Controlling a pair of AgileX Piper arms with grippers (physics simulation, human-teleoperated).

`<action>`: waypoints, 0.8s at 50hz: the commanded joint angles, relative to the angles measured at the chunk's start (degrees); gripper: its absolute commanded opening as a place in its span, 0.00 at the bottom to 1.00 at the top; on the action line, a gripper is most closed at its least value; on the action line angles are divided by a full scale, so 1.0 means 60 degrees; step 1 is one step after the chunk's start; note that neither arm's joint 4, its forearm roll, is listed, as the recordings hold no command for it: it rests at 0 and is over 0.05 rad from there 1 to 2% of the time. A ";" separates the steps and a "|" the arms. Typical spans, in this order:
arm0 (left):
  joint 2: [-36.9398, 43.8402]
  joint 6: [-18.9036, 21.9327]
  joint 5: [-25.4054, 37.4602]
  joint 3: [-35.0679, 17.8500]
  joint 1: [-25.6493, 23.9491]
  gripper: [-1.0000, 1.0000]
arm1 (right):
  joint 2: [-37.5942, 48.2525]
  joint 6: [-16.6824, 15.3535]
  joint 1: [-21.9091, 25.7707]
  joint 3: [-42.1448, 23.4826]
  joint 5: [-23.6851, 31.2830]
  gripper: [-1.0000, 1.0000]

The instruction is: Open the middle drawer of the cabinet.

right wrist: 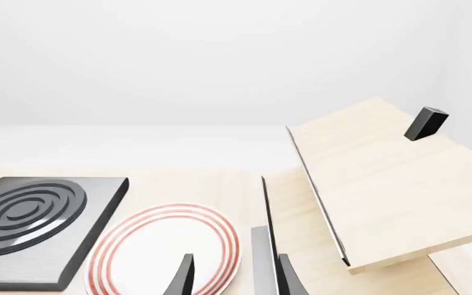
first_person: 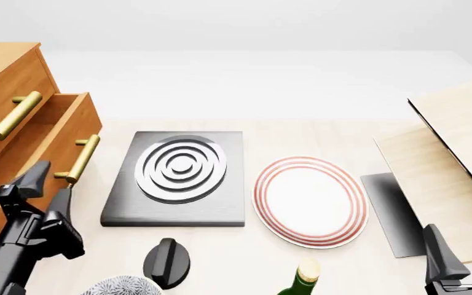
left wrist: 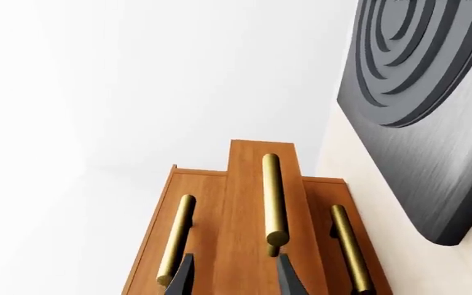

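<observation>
The cabinet [first_person: 2, 67] stands at the table's left edge. Its middle drawer [first_person: 70, 123] juts out from the other fronts, brass handle [first_person: 81, 157] facing the table. My left gripper [first_person: 54, 177] is open just short of that handle's near end. In the left wrist view the middle drawer [left wrist: 244, 184] and its handle [left wrist: 274, 200] sit ahead of the left gripper [left wrist: 234, 273], with nothing between the fingers. The upper drawer's handle [first_person: 10, 117] stands out from its front. My right gripper [first_person: 463, 243] is open and empty at the front right, also shown in its own wrist view [right wrist: 234, 273].
A black hob plate with raised rings [first_person: 179, 175] lies beside the cabinet, and a red-rimmed white plate [first_person: 310, 200] lies to its right. Pale wood boards [first_person: 457, 147] lean at the far right over a dark grey sheet [first_person: 388, 209]. A black knob [first_person: 168, 261], a green bottle top [first_person: 306, 276] and a patterned bowl [first_person: 121, 287] line the front edge.
</observation>
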 commanded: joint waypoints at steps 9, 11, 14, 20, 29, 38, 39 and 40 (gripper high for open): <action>-0.0947 -0.0086 0.0000 0.0539 -0.0261 1.00 | -0.0013 0.0007 -0.0008 0.0006 -0.0001 1.00; -0.0985 -0.0096 0.0000 0.0554 -0.0335 1.00 | -0.0013 0.0006 -0.0009 0.0006 -0.0001 1.00; -0.1057 -0.0105 0.0000 0.0559 -0.0365 1.00 | -0.0016 0.0010 -0.0010 0.0006 -0.0002 1.00; -0.1226 -0.0181 0.0000 0.0558 -0.0492 1.00 | -0.0013 0.0009 -0.0007 0.0006 -0.0001 1.00; -0.1505 -0.0211 0.0000 0.0561 -0.0747 1.00 | -0.0013 0.0006 -0.0007 0.0006 -0.0001 1.00; -0.1665 -0.0303 0.0000 0.0561 -0.0827 1.00 | -0.0013 0.0006 -0.0007 0.0006 -0.0001 1.00; -0.1746 -0.0359 0.0000 0.0561 -0.0856 1.00 | -0.0014 0.0006 -0.0009 0.0006 -0.0001 1.00; -0.1766 -0.0409 0.0000 0.0561 -0.0880 1.00 | -0.0013 0.0007 -0.0008 0.0006 -0.0001 1.00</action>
